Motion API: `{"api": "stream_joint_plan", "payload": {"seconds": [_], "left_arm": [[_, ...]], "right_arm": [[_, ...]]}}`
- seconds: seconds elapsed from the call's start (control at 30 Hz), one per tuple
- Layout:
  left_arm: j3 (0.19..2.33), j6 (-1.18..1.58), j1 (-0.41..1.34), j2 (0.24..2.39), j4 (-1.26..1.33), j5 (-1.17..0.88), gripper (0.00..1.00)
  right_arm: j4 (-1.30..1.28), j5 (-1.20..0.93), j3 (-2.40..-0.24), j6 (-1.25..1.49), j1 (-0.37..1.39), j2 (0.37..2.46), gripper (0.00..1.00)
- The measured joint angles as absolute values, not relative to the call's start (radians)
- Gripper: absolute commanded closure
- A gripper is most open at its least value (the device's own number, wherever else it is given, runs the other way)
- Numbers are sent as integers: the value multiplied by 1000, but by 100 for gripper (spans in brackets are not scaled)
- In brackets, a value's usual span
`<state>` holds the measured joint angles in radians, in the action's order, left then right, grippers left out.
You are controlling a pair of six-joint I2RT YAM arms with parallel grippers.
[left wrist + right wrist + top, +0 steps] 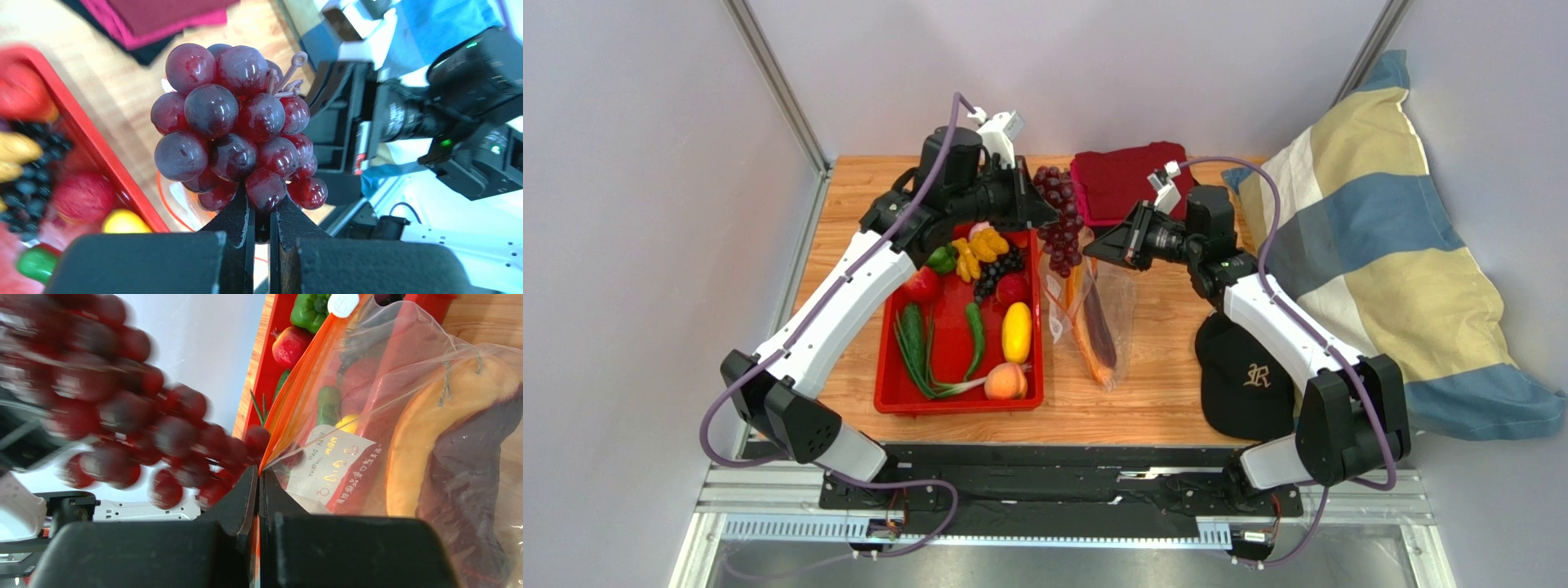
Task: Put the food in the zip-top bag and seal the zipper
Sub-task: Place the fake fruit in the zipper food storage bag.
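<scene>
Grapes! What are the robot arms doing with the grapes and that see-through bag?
They are packing toy food. The left arm's jaws are shut on the bunch of purple grapes, holding it just above the zip-top bag's open top. The right arm's jaws pinch the bag's orange-red zipper to hold it up. One orange and purple food is already inside; the lemon and the rest lie in the red tray.
</scene>
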<state>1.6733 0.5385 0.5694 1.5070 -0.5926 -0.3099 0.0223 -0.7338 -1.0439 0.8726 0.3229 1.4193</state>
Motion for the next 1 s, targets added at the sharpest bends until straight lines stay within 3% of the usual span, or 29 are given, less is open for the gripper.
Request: {"api": "stream_joint_plan", "payload": {"seconds": [0.43,0.47,0.57,0.67,0.73,0.77,1.0], "left_arm": [[1502,644,607,1634,-607,-369,99],[1509,638,617,1643,-619,-381,95],[1528,620,649,1672,-640,-411,69],[1534,592,665,1681,-670,-422,37],[1567,561,667,1681,-711,-416,25],[1588,541,664,1678,-723,-412,21],[1615,406,609,1483,-799,-372,18]], "right_arm": [[140,-770,-1021,975,304,1417,100],[156,-775,-1018,986,304,1417,100],[194,-789,-1009,1028,304,1417,100],[234,-806,-1003,1068,304,1416,100],[259,-819,-997,1098,304,1412,100],[264,-823,-994,1109,304,1408,100],[285,-837,-983,1153,300,1380,100]]}}
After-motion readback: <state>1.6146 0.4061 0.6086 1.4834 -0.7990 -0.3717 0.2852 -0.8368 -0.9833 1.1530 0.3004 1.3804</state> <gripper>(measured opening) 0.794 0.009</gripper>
